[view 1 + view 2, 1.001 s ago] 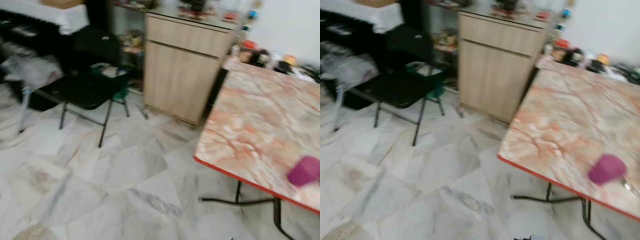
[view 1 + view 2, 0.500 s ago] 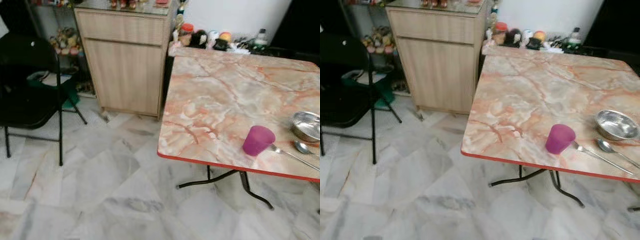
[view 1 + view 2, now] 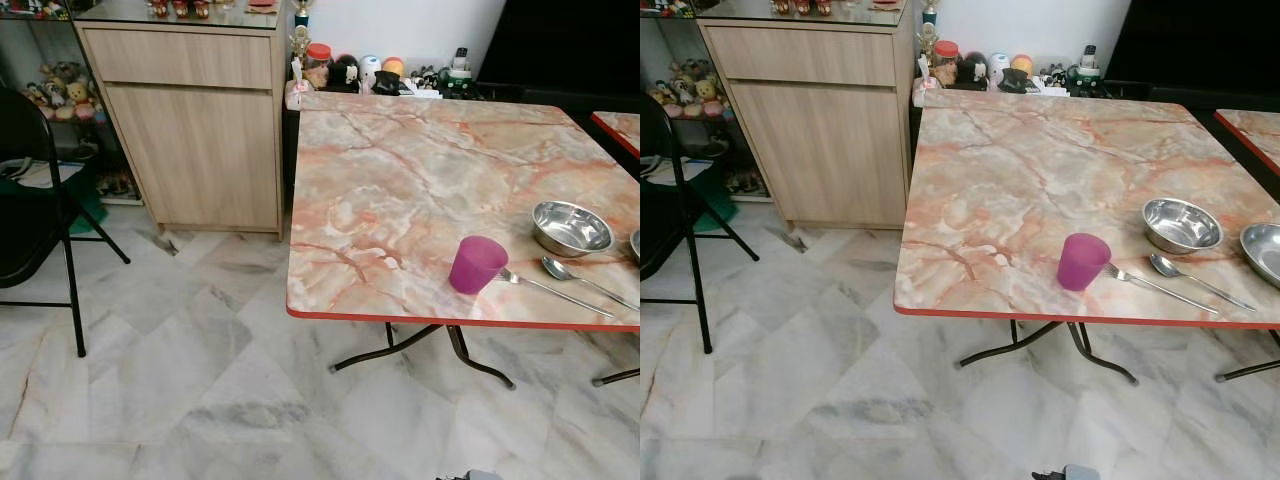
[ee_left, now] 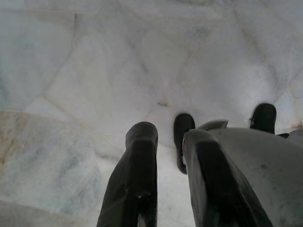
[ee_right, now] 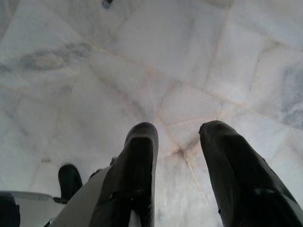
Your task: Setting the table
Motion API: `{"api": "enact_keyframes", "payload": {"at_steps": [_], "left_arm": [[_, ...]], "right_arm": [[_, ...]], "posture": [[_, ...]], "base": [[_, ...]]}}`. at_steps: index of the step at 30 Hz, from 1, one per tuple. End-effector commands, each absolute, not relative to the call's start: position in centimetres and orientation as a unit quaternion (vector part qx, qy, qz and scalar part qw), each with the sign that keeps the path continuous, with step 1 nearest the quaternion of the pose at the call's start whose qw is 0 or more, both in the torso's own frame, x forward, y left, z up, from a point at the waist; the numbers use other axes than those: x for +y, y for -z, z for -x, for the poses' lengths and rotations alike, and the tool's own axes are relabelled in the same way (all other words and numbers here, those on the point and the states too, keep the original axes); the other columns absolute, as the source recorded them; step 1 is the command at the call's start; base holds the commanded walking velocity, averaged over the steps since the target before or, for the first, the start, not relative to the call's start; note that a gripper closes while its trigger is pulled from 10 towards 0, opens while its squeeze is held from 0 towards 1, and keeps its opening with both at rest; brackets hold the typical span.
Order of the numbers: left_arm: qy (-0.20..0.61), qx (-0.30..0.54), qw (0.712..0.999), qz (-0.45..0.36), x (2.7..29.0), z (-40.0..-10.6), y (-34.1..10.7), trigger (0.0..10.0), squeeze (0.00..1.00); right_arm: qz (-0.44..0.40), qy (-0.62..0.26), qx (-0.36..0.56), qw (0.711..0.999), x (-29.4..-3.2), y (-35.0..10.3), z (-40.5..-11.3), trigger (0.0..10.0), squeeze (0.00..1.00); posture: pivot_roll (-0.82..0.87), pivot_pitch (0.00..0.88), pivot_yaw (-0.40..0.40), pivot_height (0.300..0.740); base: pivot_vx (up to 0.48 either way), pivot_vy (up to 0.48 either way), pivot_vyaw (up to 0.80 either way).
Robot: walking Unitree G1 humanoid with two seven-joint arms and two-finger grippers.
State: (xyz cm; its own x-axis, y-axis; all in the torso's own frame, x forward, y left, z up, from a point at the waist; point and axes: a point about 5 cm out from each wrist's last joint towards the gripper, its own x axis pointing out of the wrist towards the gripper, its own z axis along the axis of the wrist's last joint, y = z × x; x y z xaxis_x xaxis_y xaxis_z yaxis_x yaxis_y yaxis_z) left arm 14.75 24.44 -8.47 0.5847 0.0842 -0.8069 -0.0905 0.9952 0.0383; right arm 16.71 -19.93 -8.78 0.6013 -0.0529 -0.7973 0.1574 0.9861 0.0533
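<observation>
Left eye view shows the table (image 3: 400, 200) ahead and a bit to the right, with the floor (image 3: 180, 360) between it and the robot. Near the front edge stands a purple cup (image 3: 476, 264). Just beside the cup lies a fork (image 3: 552, 290), and next to that a spoon (image 3: 580, 277). Both point away to the right, long ways along the front edge. A steel bowl (image 3: 571, 227) sits a little farther back. A steel plate (image 3: 1264, 250) peeks in at the right edge.

Both arms hang low, pointing at the floor. The left gripper (image 4: 170, 156) has its fingers a small way apart and holds nothing. The right gripper (image 5: 179, 151) is spread a bit wider and is empty too.

All the table things lie on the right side, so the right arm looks nearer to them. The robot is well apart from the table, so it likely needs to step closer before it can reach.
</observation>
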Motion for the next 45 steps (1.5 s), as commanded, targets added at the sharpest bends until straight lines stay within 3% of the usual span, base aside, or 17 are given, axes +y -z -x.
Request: {"api": "enact_keyframes", "payload": {"at_steps": [1, 34, 45], "left_arm": [[-0.041, 0.410, 0.911, 0.028, 23.42, -19.44, 6.71, 10.0, 0.00], [-0.028, 0.396, 0.917, 0.039, 22.47, -20.30, 6.43, 10.0, 0.00], [-0.033, 0.401, 0.914, 0.048, 22.43, -20.23, 6.51, 10.0, 0.00]], "right_arm": [[-0.116, 0.075, 0.433, 0.891, -18.10, 7.89, -19.52, 10.0, 0.00], [-0.108, 0.078, 0.431, 0.893, -18.61, 7.76, -19.65, 10.0, 0.00], [-0.109, 0.077, 0.431, 0.892, -18.65, 7.77, -19.62, 10.0, 0.00]], "posture": [[0.18, 0.087, -0.086, 0.740], [0.17, 0.086, -0.098, 0.740], [0.16, 0.083, -0.099, 0.740]], "base": [[0.000, -0.472, 0.00], [0.000, -0.472, 0.00], [0.000, -0.059, 0.00]]}}
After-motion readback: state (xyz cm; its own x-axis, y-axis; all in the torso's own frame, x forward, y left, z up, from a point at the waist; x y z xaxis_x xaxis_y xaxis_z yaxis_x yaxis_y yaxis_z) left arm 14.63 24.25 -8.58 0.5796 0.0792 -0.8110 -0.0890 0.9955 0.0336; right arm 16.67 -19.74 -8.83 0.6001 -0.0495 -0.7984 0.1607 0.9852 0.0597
